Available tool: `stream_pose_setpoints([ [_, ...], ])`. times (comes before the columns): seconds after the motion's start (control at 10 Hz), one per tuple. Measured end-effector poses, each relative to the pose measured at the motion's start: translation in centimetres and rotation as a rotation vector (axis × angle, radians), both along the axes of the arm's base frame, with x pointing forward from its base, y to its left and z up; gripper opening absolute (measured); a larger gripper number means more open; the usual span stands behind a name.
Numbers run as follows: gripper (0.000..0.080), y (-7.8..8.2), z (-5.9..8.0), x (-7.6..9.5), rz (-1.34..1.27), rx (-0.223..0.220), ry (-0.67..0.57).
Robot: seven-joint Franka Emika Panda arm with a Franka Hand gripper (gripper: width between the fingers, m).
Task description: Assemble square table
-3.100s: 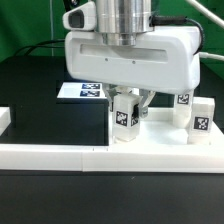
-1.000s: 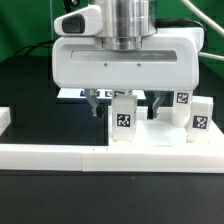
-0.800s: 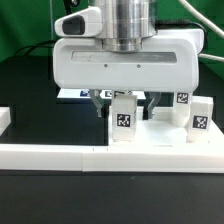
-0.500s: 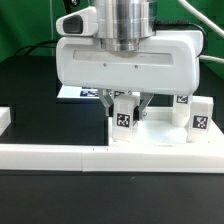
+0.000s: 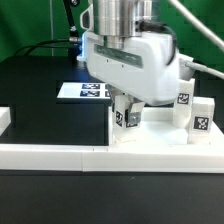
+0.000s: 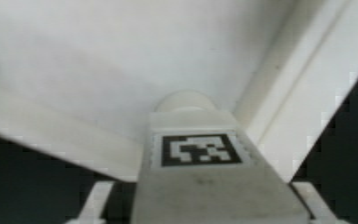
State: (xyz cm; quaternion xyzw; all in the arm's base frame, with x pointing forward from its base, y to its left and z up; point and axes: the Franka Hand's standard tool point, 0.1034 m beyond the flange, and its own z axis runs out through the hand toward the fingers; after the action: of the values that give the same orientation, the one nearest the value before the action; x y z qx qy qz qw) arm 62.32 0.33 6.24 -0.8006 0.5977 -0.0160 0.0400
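My gripper (image 5: 126,110) is shut on a small white tagged leg (image 5: 129,118), held upright just over the near left corner of the white square table top (image 5: 160,129). The whole hand points almost straight down. In the wrist view the leg (image 6: 201,150) fills the gap between my two fingers (image 6: 98,200), its rounded tip toward the white top (image 6: 87,80). Two more tagged legs (image 5: 183,101) (image 5: 201,118) stand at the top's right side in the exterior view.
The marker board (image 5: 82,91) lies flat on the black table behind my hand. A long low white border wall (image 5: 60,155) runs along the front, with a raised end (image 5: 5,118) at the exterior view's left.
The jaws were already closed on the leg that stood between them. The hand has since turned about its upright axis, keeping the leg roughly upright.
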Motion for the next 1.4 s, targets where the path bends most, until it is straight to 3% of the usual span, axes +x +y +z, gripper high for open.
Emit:
stream_pose_setpoints([
  [0.3,0.0288,-0.11,-0.13,-0.09,-0.428,0.131,-0.01],
  [0.5,0.0288,0.02,-0.13,-0.07,-0.575,0.15,0.005],
  [0.7,0.0315,-0.08,0.03,0.07,-0.433,0.127,-0.01],
  [0.8,0.0496,-0.14,0.51,0.44,-0.235,0.099,-0.035],
  [0.9,0.0496,-0.31,0.59,0.31,-0.054,0.082,-0.053],
  [1.0,0.0615,-0.29,0.74,0.3,0.057,0.072,-0.064],
  [1.3,0.0648,-0.44,0.57,0.23,0.236,0.05,-0.074],
  [1.4,0.0649,-0.25,0.57,0.21,0.349,0.024,-0.078],
])
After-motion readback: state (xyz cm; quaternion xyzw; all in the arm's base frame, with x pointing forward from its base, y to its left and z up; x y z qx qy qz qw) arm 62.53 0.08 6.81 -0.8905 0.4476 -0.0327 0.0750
